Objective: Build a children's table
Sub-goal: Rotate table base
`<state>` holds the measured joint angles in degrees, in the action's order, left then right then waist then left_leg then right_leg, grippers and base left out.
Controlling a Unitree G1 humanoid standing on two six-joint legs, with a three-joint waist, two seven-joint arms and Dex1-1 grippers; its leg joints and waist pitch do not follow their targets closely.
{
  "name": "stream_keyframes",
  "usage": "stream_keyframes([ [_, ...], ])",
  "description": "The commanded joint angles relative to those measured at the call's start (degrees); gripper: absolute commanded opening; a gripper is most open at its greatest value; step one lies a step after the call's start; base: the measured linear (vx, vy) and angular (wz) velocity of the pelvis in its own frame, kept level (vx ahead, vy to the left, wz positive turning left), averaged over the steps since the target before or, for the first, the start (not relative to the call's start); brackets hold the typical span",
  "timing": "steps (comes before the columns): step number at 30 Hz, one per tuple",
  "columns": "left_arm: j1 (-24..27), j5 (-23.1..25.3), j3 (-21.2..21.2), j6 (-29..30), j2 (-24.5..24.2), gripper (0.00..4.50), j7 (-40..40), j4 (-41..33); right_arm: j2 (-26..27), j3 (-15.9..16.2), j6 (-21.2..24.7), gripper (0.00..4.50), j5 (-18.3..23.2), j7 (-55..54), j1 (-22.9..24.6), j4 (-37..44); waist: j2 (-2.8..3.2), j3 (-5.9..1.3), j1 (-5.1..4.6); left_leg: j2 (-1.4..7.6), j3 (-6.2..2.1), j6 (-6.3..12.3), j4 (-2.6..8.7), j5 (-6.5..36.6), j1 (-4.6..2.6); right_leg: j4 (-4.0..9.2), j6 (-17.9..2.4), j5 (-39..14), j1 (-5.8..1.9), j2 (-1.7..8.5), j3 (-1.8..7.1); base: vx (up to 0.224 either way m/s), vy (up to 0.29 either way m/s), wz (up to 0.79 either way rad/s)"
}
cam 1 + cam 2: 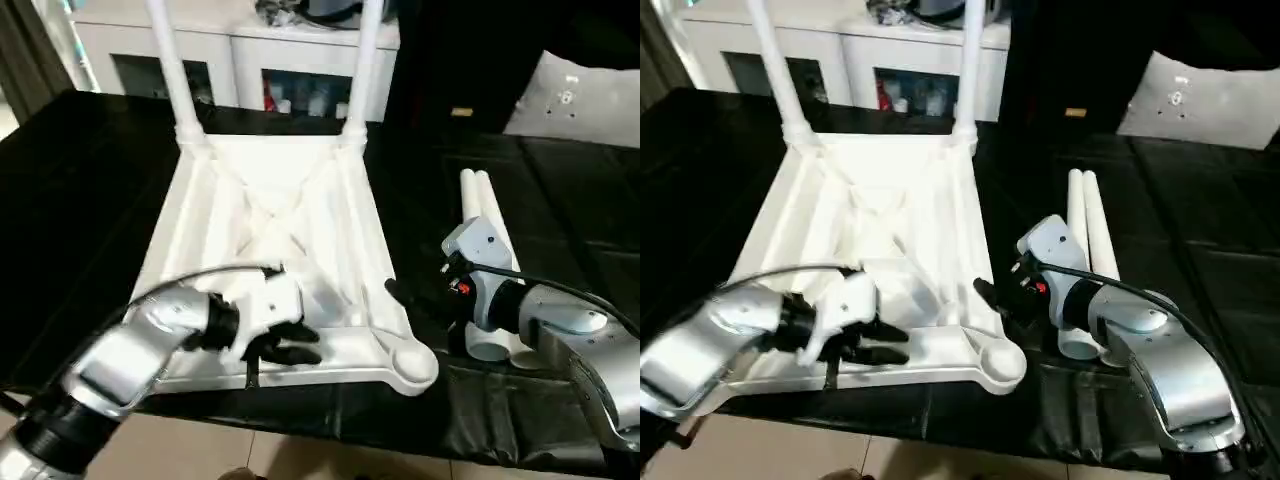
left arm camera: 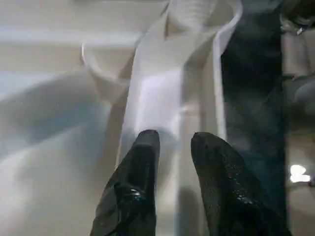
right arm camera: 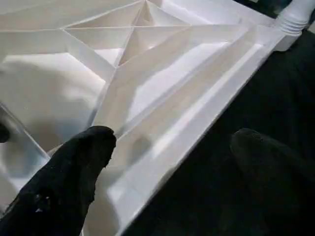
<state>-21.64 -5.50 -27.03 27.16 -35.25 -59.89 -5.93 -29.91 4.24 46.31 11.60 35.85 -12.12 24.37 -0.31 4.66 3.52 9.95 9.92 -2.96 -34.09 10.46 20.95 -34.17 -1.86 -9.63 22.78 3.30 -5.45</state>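
The children's table top lies upside down on the black surface, ribbed underside up. Two white legs stand upright in its far corner sockets. Two loose legs lie side by side to its right. The near right corner socket is empty. My left gripper hovers over the top's near rim with its fingers a little apart and nothing between them. My right gripper is wide open at the top's right rim, with one finger over the ribs and the other over the black surface.
White cabinets with glass doors stand behind the black surface. A grey-white panel with small holes leans at the back right. The surface's near edge runs just below the table top, with floor beyond it. A black cable loops over my left forearm.
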Motion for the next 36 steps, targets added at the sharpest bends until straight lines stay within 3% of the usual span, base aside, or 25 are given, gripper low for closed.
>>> stream_keyframes([
  [1,-2.7,6.3,-1.3,-3.2,1.3,1.32,5.5,4.2,-0.9,-0.9,0.8,4.50,0.4,0.5,0.7,1.4,0.34,-3.61,0.09,3.01,-1.45,0.49,4.05,13.7,-0.90,5.65,-3.8,-24.8,-2.52,4.96,3.76,0.000,0.000,0.00],
  [3,-4.2,8.2,-1.6,-4.9,3.2,1.32,9.2,7.4,-1.3,-1.0,1.1,4.50,0.7,0.4,1.0,2.0,0.42,-3.64,0.22,2.96,-1.44,0.57,3.87,14.2,-1.06,5.87,-3.7,-26.1,-2.45,5.12,3.61,0.000,0.000,0.00],
  [5,-5.5,9.1,-2.0,-6.2,4.9,1.32,11.1,9.5,-1.6,-1.0,1.4,4.50,0.8,0.3,1.2,2.5,0.27,-3.67,0.24,2.80,-1.54,0.61,3.82,14.3,-0.77,6.02,-3.1,-27.8,-2.75,5.26,3.38,0.000,0.000,0.00],
  [6,-6.2,9.5,-2.1,-6.8,6.3,1.32,12.3,10.8,-1.8,-1.0,1.5,4.50,0.7,0.1,1.3,2.7,0.16,-3.59,0.17,2.72,-1.53,0.80,3.79,14.7,-0.91,6.47,-2.0,-29.5,-2.48,5.15,3.25,0.000,0.000,0.00],
  [15,-8.7,8.4,1.8,-9.5,13.7,1.32,18.4,16.8,-1.1,-3.0,3.2,4.50,0.1,-3.2,0.2,1.8,-0.03,-4.14,0.22,2.86,-1.59,1.90,3.50,12.5,-0.51,6.04,-3.4,-25.8,-2.66,5.24,3.16,0.000,0.000,0.00],
  [17,-6.1,3.9,4.1,-7.3,13.9,1.32,16.1,11.4,1.6,-5.1,6.6,4.50,-0.1,-7.2,-0.6,2.0,0.02,-4.31,0.28,2.89,-1.54,1.78,3.41,11.6,-0.54,5.66,-4.4,-24.1,-2.70,5.43,3.27,0.000,0.000,0.00],
  [18,-5.4,2.8,4.6,-6.5,13.8,1.32,15.5,9.9,2.4,-5.5,7.4,4.50,-0.2,-8.3,-0.8,2.0,-0.04,-4.29,0.11,2.99,-1.67,1.71,3.63,10.5,-0.04,5.36,-5.4,-22.8,-3.00,5.47,3.23,0.000,0.000,0.00],
  [19,-3.8,0.2,6.4,-3.3,13.7,1.32,14.8,6.4,5.6,-7.2,9.8,4.50,-0.9,-12.2,-1.9,1.6,0.14,-4.48,0.04,3.21,-1.59,1.35,3.50,9.9,-0.43,4.91,-6.6,-20.6,-2.79,5.52,3.46,0.000,0.000,0.00],
  [21,-2.4,-1.9,7.7,-0.6,13.3,1.49,14.2,3.3,8.4,-8.4,11.9,4.50,-1.4,-15.4,-2.9,1.2,0.30,-4.47,-0.19,3.13,-1.51,1.06,3.54,9.0,-0.42,4.49,-8.0,-18.4,-2.69,5.23,3.48,0.000,0.000,0.00],
  [22,-1.5,-2.8,8.5,0.5,12.8,1.59,14.0,1.4,9.7,-8.7,13.7,4.50,-2.2,-17.2,-3.5,0.8,0.59,-4.33,-0.13,3.07,-1.39,0.96,3.56,9.4,-0.60,4.62,-7.9,-18.7,-2.51,5.03,3.51,0.000,0.000,0.00],
  [24,0.2,-5.0,10.1,3.2,11.8,1.68,13.3,-2.4,10.8,-8.1,17.3,4.50,-4.5,-20.1,-4.9,-0.7,0.59,-4.22,-0.18,2.95,-1.29,0.60,3.67,9.9,-0.57,4.72,-7.7,-19.1,-2.62,4.93,3.52,0.000,0.000,0.00],
  [25,0.7,-5.7,10.5,4.0,11.4,1.76,13.0,-3.7,11.3,-8.2,18.5,4.50,-4.6,-20.5,-5.4,-1.4,0.49,-4.23,-0.20,2.99,-1.31,0.21,3.66,10.1,-0.71,4.61,-7.6,-19.5,-2.62,4.96,3.55,0.000,0.000,0.00],
  [26,2.6,-7.8,11.7,6.7,10.0,1.76,12.4,-7.9,14.0,-9.9,20.6,4.50,-4.1,-22.3,-7.4,-4.7,0.85,-4.18,-0.29,3.02,-1.46,-0.40,3.74,11.5,-0.92,4.64,-7.8,-20.8,-2.52,5.10,3.53,0.000,0.000,0.00],
  [27,2.7,-7.9,11.8,7.0,9.9,1.98,12.4,-8.2,14.2,-10.1,20.8,4.50,-4.1,-22.5,-7.6,-5.0,0.75,-4.05,-0.35,2.98,-1.41,-0.61,3.77,12.2,-0.95,4.83,-7.5,-21.7,-2.38,5.06,3.52,0.000,0.000,0.00],
  [30,4.5,-9.4,12.0,9.9,8.4,2.08,11.6,-12.3,14.9,-10.5,24.0,4.50,-5.2,-24.9,-10.4,-9.2,0.96,-4.02,-0.35,2.98,-1.48,-1.58,3.84,13.3,-1.22,4.84,-6.6,-22.5,-2.30,4.92,3.55,0.000,0.000,0.00],
  [32,5.2,-9.6,11.9,10.8,7.8,2.40,11.4,-13.7,15.0,-10.6,24.6,4.50,-5.3,-25.6,-11.4,-10.8,0.97,-3.91,-0.23,2.92,-1.37,-2.07,3.89,13.8,-1.37,4.94,-5.7,-22.9,-2.18,4.85,3.62,0.000,0.000,0.00],
  [33,5.8,-10.6,11.8,12.3,7.5,2.40,11.2,-15.2,15.3,-11.3,25.2,4.50,-5.3,-26.3,-12.5,-12.5,0.55,-3.88,-0.34,2.84,-1.29,-2.02,3.91,13.8,-1.27,5.05,-5.4,-23.2,-2.25,4.84,3.62,0.000,0.000,0.00],
  [35,6.4,-11.9,11.9,13.8,7.3,2.55,10.9,-16.7,15.5,-11.8,26.1,4.50,-5.7,-26.9,-13.5,-13.7,0.76,-3.92,-0.25,2.76,-1.35,-2.01,3.91,13.3,-1.08,5.06,-5.0,-23.8,-2.43,4.98,3.64,0.000,0.000,0.00],
  [36,6.5,-12.1,11.9,14.1,7.3,2.55,10.9,-17.0,15.4,-11.8,26.2,4.50,-5.8,-27.1,-13.6,-14.0,0.46,-4.05,-0.21,2.83,-1.34,-2.06,3.87,12.4,-1.11,4.81,-5.1,-23.0,-2.45,5.01,3.70,0.000,0.000,0.00],
])
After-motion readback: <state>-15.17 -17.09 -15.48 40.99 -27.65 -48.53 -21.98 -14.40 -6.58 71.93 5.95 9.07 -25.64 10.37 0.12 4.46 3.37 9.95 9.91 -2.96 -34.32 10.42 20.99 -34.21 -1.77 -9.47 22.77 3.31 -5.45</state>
